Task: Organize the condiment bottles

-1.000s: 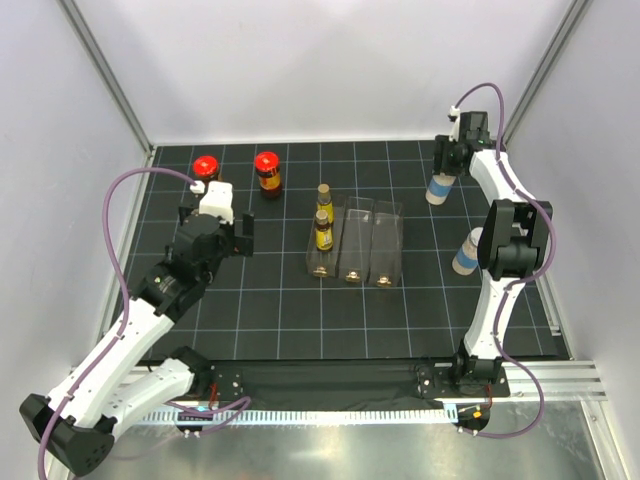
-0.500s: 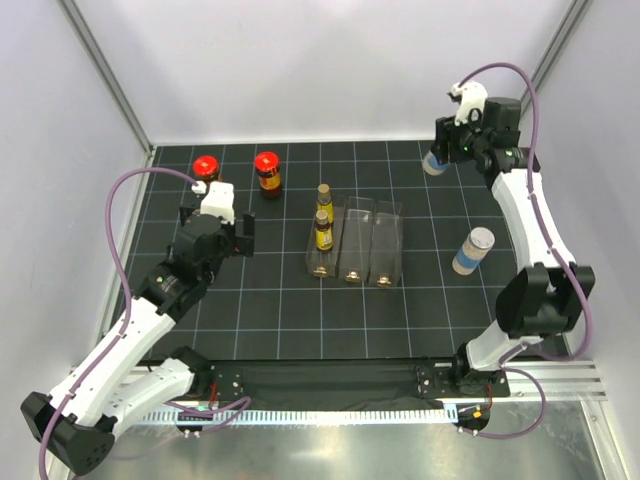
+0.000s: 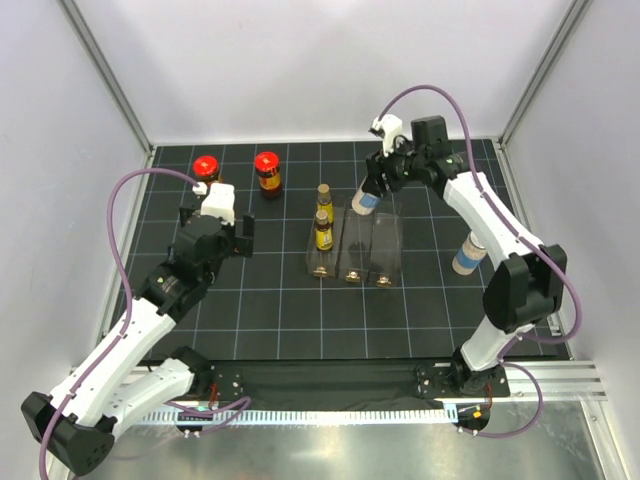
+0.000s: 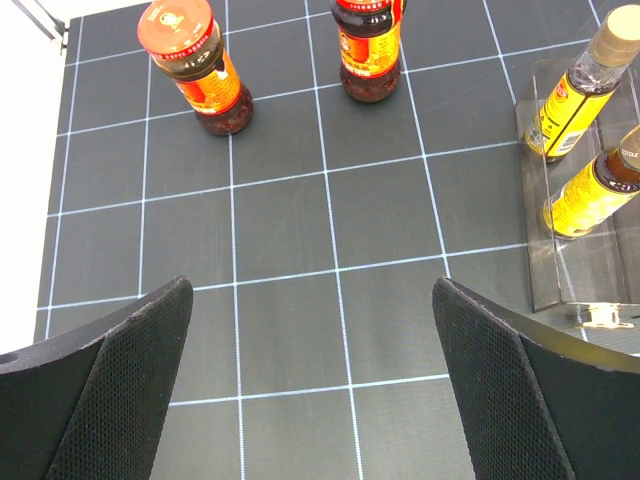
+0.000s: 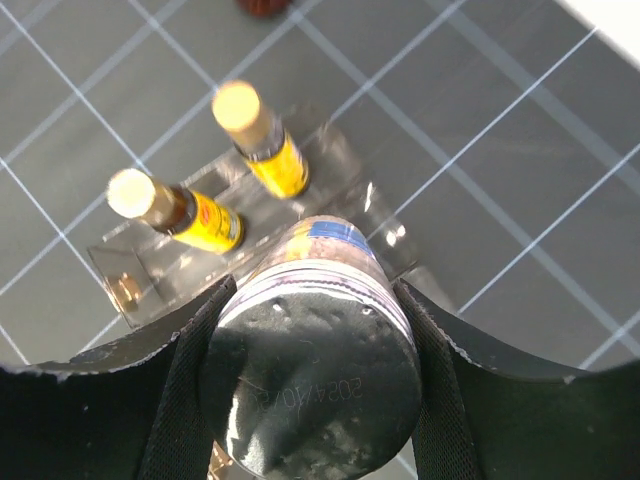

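Hanging over the far end of the clear rack (image 3: 356,248), a blue-labelled white bottle (image 3: 366,200) is pinched in the right pincer (image 3: 374,188); the embossed code on its glossy base is partly readable. Two yellow bottles (image 3: 323,235) stand in the rack's left slot. A second white bottle (image 3: 468,252) stands near the worktop's (image 3: 280,320) right edge. The left pincer (image 4: 310,290) is spread over open grid, two red-capped jars (image 4: 195,70) beyond.

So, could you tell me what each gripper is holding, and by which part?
The right gripper clamps a white blue-labelled bottle by the sides of its body; the left gripper, open, holds nothing.
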You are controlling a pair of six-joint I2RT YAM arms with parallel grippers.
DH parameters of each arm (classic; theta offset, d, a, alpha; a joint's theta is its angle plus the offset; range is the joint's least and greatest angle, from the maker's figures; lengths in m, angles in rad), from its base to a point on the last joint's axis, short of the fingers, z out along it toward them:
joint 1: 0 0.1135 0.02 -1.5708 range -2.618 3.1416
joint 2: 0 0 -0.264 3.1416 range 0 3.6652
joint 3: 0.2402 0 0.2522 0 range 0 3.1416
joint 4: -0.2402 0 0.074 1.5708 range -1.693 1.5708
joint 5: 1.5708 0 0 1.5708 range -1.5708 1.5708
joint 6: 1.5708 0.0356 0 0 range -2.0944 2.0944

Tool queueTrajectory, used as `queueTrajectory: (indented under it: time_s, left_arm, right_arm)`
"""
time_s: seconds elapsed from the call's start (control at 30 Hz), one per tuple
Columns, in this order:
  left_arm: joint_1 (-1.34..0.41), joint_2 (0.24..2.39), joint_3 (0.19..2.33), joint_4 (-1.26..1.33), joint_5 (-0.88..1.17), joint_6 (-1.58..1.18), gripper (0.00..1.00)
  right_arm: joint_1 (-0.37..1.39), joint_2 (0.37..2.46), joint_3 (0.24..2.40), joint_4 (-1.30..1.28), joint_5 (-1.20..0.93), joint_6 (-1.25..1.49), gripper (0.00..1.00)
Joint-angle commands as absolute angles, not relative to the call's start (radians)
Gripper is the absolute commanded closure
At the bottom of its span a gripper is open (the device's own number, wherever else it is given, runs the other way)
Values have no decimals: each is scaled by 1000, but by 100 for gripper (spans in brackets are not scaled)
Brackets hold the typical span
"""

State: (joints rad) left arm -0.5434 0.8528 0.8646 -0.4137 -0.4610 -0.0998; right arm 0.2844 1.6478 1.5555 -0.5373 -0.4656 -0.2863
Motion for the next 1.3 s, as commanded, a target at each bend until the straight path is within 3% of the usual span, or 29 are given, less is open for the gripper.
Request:
queueTrajectory:
  time_s: [0.0,0.6,1.27]
  left_arm:
    - [-541,836,862,-362,-474,-95,0]
    - [-541,836,861,-362,-477,-92,0]
    - [-541,839,856,-360,-482,-92,0]
  right_arm:
    - [287,1664,1594,-520,-512,-294,96]
    - [334,1799,1620,-529,-403,-324,95]
    - [362,1901,1675,-552,-361,-351,80]
